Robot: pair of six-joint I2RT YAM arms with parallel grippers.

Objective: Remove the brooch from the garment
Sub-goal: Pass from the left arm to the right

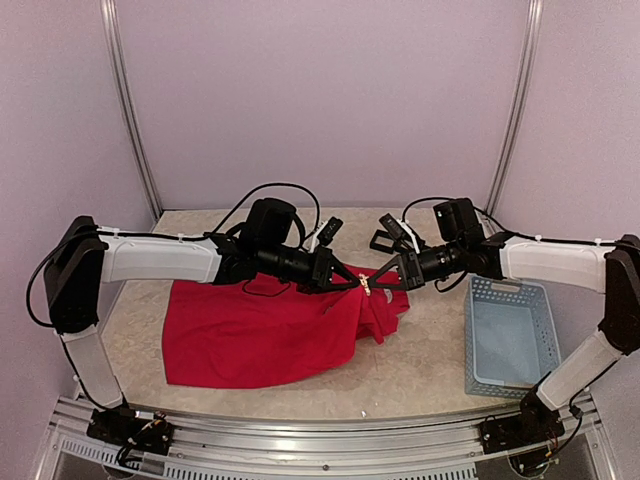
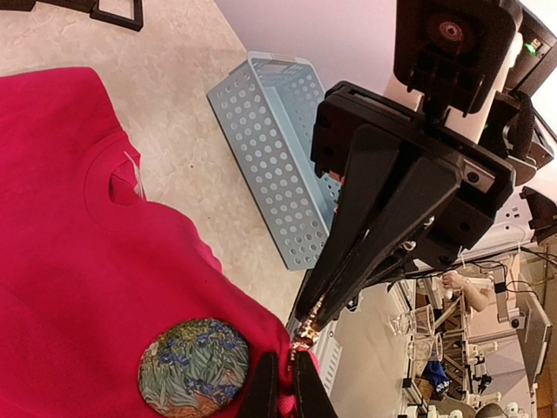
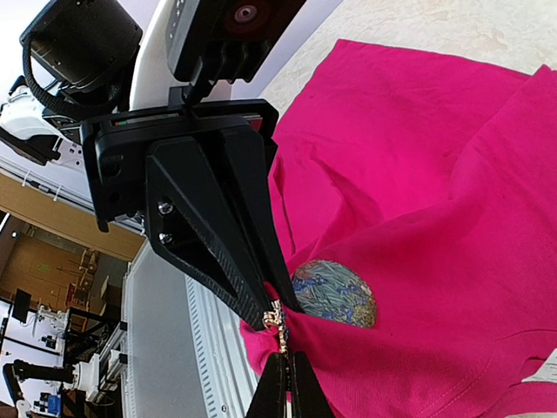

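Pale walls enclose a beige mottled table (image 1: 420,370). From above, the garment (image 1: 250,335) lies spread left of centre, one edge lifted to where both arms meet. The blue basket (image 1: 510,340) sits apart on the right. The left gripper (image 1: 354,280) and right gripper (image 1: 380,284) point tip to tip, with a gold speck — the brooch (image 1: 365,285) — between them. In the left wrist view, the left fingers are clenched on a pinch of red cloth and the right's are clamped on the gold piece, near a round iris-patterned patch (image 2: 193,366). The right wrist view agrees — brooch gripped, yet lying against the fabric. By my judgement the grasp is made; pulling it free is left.
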